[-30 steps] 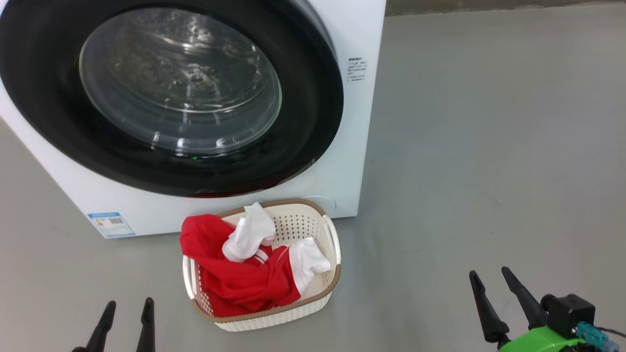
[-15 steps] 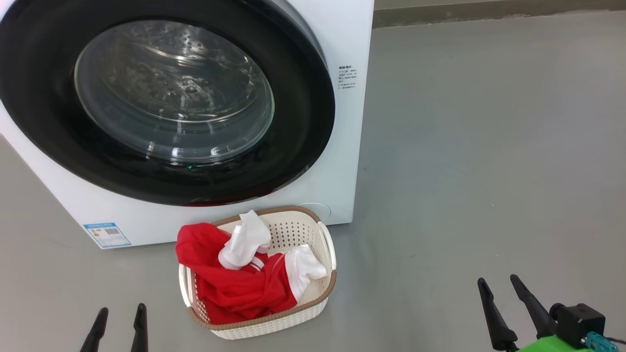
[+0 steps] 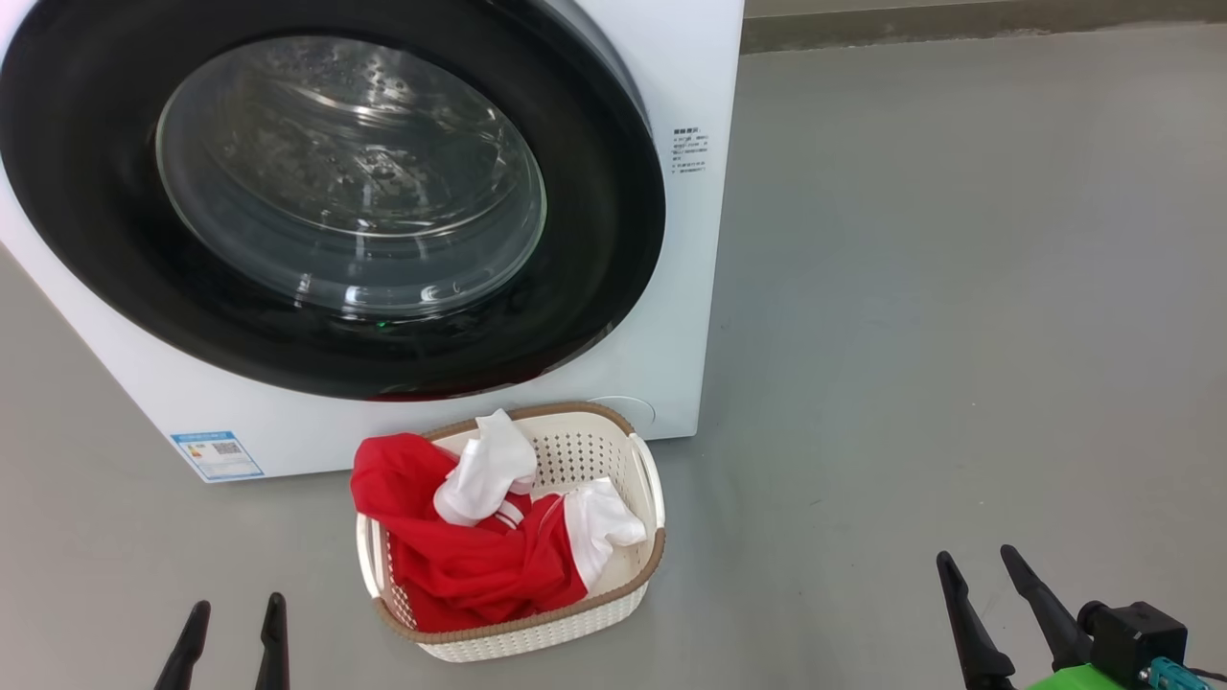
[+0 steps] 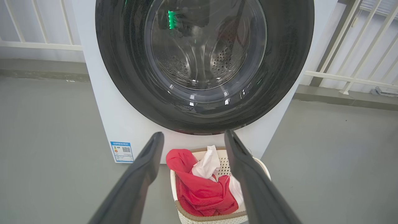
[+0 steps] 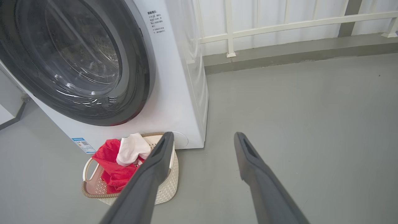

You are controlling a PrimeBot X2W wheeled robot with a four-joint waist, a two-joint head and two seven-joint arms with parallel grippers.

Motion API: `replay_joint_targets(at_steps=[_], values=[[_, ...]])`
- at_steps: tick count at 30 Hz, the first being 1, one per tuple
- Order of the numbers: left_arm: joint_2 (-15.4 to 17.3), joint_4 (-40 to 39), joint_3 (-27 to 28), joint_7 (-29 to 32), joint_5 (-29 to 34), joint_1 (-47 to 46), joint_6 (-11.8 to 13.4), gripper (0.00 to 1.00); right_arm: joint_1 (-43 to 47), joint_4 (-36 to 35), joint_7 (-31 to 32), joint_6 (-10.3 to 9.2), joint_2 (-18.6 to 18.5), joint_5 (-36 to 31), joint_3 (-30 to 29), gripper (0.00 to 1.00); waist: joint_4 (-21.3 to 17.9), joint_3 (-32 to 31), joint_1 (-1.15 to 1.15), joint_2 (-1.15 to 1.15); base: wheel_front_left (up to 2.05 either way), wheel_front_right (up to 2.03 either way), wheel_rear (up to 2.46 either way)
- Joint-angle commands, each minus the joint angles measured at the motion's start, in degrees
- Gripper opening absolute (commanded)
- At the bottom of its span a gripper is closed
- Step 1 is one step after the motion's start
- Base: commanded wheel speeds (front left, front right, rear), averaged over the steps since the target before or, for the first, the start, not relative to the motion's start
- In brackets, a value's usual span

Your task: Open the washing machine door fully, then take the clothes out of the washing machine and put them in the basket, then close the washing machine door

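- Against half a second ago the whole head view has slid a little to the right, so the camera has moved. The washing machine (image 3: 695, 57), the basket (image 3: 537, 637) and the clothes (image 3: 460, 565) keep the same places relative to one another.
- Compared with a second ago, both grippers sit lower in the head view, close to its bottom edge.
- The left gripper (image 3: 237, 606) is at the lower left, its two dark fingers parted with nothing between them. It hangs over bare grey floor (image 3: 959, 287), apart from the basket.
- The right gripper (image 3: 976, 554) is at the lower right, its fingers likewise spread and empty, well apart from the basket and the machine.
- The washing machine door (image 3: 613, 240) lies flush against the white front, with the steel drum visible through its glass window.
- The clothes are in the basket: a red garment heaped over its left rim, with white sleeves on top.
- The basket stands on the floor just below the door, with its far rim just beside the machine's base.
- A blue label (image 3: 218, 455) sits at the machine's lower left corner, a round cap (image 3: 635, 409) at the lower right and small printed text (image 3: 690, 149) beside the door.
- In the wrist views a white railing (image 5: 230, 28) runs behind the machine.
- In each wrist view one of that gripper's own fingers covers part of the basket.
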Motion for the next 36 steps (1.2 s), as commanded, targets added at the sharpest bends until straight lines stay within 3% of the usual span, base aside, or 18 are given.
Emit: replay_joint_targets(at_steps=[1, 11, 12, 18, 24, 36], values=[[0.7, -1.6, 2.2, -0.5, 0.6, -0.8, -0.2, 1.00, -0.5, -1.5, -0.3, 0.02, -0.6, 0.7, 1.1, 1.00, 0.0, 0.0, 0.00, 0.00, 0.00, 0.00, 0.00], [0.3, -1.6, 2.3, -0.5, 0.9, -0.7, -0.2, 1.00, -0.7, -1.4, -0.3, 0.02, -0.6, 0.8, 1.6, 1.00, 0.1, 0.0, 0.00, 0.00, 0.00, 0.00, 0.00], [-0.4, 0.1, 0.2, 0.0, 0.5, 0.0, 0.0, 0.00, 0.0, 0.2, 0.0, 0.00, 0.1, 0.0, 0.2, 0.00, 0.1, 0.0, 0.00, 0.00, 0.00, 0.00, 0.00], [-2.8, 3.7, -0.5, 0.5, 0.2, 0.9, 0.0, 0.00, 0.0, 4.1, 0.2, 0.00, 1.5, 0.2, 0.3, 0.00, 0.1, 0.0, 0.00, 0.00, 0.00, 0.00, 0.00], [-2.8, 3.6, -0.2, 1.5, -3.4, 0.4, 0.0, 0.00, -0.3, 3.7, 1.1, 0.00, 1.7, 3.8, 0.0, 0.00, 0.3, -0.2, 0.13, 0.00, 0.00, 0.00, 0.00], [-3.0, 3.7, 0.5, 3.5, -10.5, -1.0, 0.0, 0.00, -1.1, 3.2, 3.1, 0.00, 2.1, 11.0, -0.7, 0.00, 0.6, -0.1, 0.00, 0.00, 0.00, 0.00, 0.00]])
